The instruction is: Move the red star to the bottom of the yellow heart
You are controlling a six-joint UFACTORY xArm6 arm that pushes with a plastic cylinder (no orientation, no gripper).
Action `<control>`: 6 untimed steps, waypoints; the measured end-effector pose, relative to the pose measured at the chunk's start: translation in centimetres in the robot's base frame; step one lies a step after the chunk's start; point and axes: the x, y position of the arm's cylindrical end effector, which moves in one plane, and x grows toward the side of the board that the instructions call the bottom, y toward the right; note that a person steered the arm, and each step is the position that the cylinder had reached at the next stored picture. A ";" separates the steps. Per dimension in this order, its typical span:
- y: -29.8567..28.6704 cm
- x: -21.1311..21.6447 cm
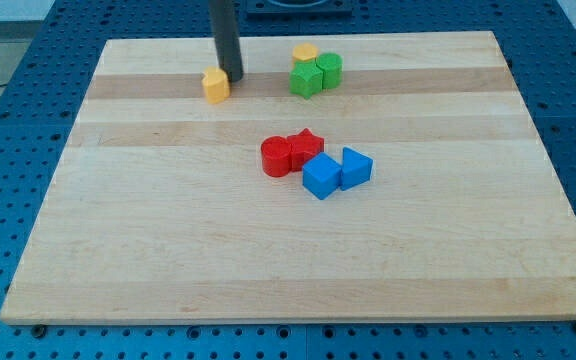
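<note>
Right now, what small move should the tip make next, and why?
Probably slide my tip away from the yellow heart, which it sits right beside, toward the view's bottom right and round behind the red star. The star lies mid-board, wedged between the red cylinder and a blue block, far from the heart.

Dark rod on the arm

A straight, round rod of matte charcoal grey, uniform in width, smooth and unmarked, ending in my tip (232, 77), a blunt flat end.
</note>
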 end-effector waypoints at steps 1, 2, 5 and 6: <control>-0.8 1.8; 6.8 4.1; 17.7 15.3; 14.3 14.6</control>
